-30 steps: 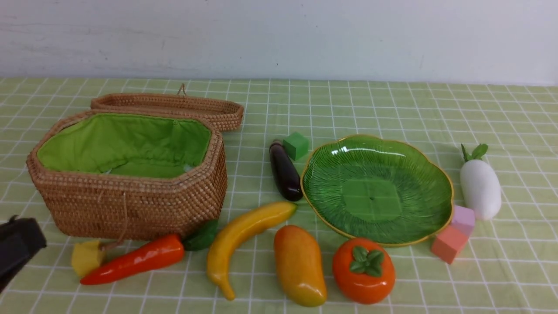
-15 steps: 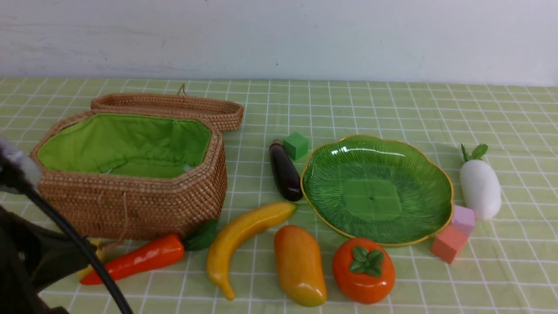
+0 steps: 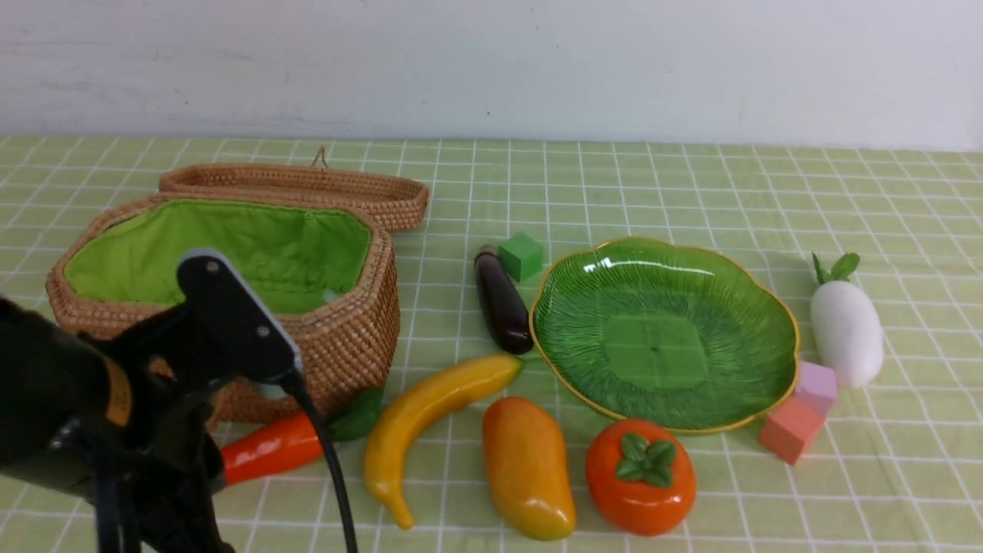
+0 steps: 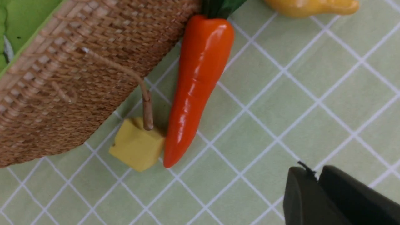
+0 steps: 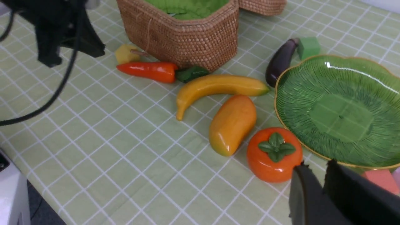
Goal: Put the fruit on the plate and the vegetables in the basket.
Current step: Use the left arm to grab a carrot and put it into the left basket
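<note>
The banana (image 3: 430, 415), mango (image 3: 526, 465) and persimmon (image 3: 641, 476) lie in a row on the cloth in front of the empty green plate (image 3: 664, 330). The eggplant (image 3: 501, 303) lies left of the plate, the radish (image 3: 845, 330) to its right. The red chili (image 3: 269, 449) rests against the front wall of the open basket (image 3: 338, 346). My left arm (image 3: 153, 384) covers the chili's tip in the front view. My left gripper (image 4: 317, 175) hangs shut and empty above the cloth, apart from the chili (image 4: 197, 87). My right gripper (image 5: 315, 170) hangs high above the table, jaws almost together, empty.
A yellow cube (image 4: 137, 145) touches the chili's tip under the basket's cord. A green cube (image 3: 521, 256) sits behind the eggplant. Pink (image 3: 816, 386) and coral (image 3: 791, 430) cubes stand at the plate's right front. The wicker lid (image 3: 307, 188) lies open behind the basket.
My left arm has swung in from the lower left edge and now stands before the basket, hiding the yellow cube and the chili's tip in the front view. No object has moved.
</note>
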Robot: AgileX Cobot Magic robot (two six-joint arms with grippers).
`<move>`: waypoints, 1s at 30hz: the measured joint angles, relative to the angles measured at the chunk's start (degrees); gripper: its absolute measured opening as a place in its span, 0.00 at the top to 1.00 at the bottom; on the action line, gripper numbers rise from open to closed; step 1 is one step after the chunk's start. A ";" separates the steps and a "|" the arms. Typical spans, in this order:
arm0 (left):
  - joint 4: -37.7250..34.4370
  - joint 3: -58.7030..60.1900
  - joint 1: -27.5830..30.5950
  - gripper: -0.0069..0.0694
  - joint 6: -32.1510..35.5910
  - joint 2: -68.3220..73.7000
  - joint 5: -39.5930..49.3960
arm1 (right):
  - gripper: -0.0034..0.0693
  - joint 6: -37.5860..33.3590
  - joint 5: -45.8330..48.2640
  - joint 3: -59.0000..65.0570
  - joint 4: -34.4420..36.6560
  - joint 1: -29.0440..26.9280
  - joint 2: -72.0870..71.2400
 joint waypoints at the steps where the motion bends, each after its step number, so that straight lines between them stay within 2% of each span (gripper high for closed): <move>1: 0.64 -0.07 0.00 0.69 0.00 2.18 -0.44 | 0.81 -0.48 0.15 0.00 0.05 0.00 0.00; 4: 1.96 -0.19 0.50 0.47 0.15 6.62 -1.27 | 0.80 -0.97 0.37 0.00 -0.01 0.00 0.00; 6: 2.07 -0.24 1.37 0.35 0.52 8.79 -2.34 | 0.80 -1.39 0.45 0.00 -0.07 0.00 0.00; 9: 1.90 -0.24 3.20 0.24 1.23 11.38 -4.58 | 0.79 -2.60 0.51 0.00 -0.07 0.00 0.00; 11: 1.21 -0.24 4.50 0.19 2.82 11.97 -5.81 | 0.79 -3.12 0.65 0.00 -0.20 0.00 0.00; 17: -1.76 1.79 5.28 0.18 9.56 10.65 -9.04 | 0.78 -3.60 2.45 0.00 -0.20 0.00 0.00; 22: -1.43 5.93 5.99 0.18 13.50 10.51 -16.24 | 0.78 -3.64 3.31 0.00 -0.20 0.00 0.00; 26: -2.28 6.20 9.63 0.18 14.47 10.79 -21.33 | 0.77 -3.66 3.31 0.00 -0.13 0.04 0.00; 30: -4.10 6.20 12.86 0.18 17.60 12.77 -22.02 | 0.77 -3.71 3.31 0.00 -0.01 0.04 0.00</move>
